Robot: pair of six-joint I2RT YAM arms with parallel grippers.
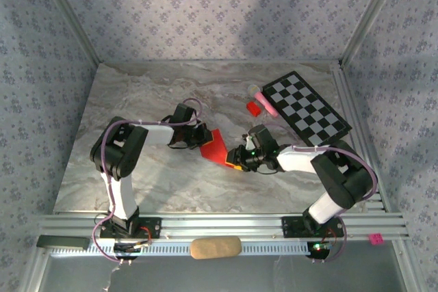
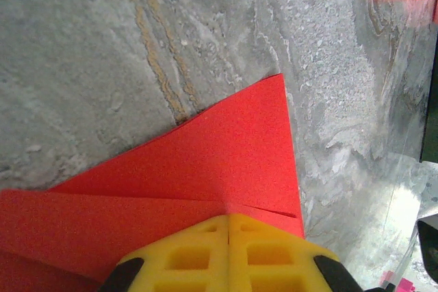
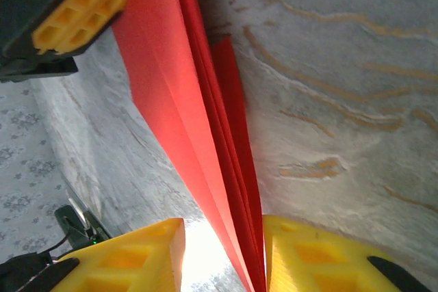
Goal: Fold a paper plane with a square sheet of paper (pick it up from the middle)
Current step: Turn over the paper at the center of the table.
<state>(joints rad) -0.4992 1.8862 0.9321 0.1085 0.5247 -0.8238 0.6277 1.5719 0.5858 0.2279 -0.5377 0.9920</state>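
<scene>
At the near edge, on the rail between the arm bases, a tan oblong [image 1: 215,247] lies idle. Just past it, near the middle of the table [image 1: 137,100], both arms meet at the paper [image 1: 215,147].

The right gripper [image 3: 222,237] stands with its jaws narrowly apart around the paper. The red layers rest against one pad [image 3: 301,254], and a gap shows before the other, so we do not call it a grip yet. The left gripper [image 2: 228,227] is on the paper's far side, with its fingers pressed together on the paper, pinching it.

The paper is no longer a flat square. We see a pointed end with slanted flaps meeting along a line, and several layers stacked edge-on between the two grippers. We judge the nose folds done and the fold along the centre crease under way. The wings look unmade and there is no finished dart, so perhaps half the work is left.

Toward the far right corner lie a small block [image 1: 254,108], a pink piece [image 1: 267,104] touching or just beside it, and a checkered board [image 1: 306,107]. None is a container and none holds anything; they lie loose on the table, well apart from the paper.
</scene>
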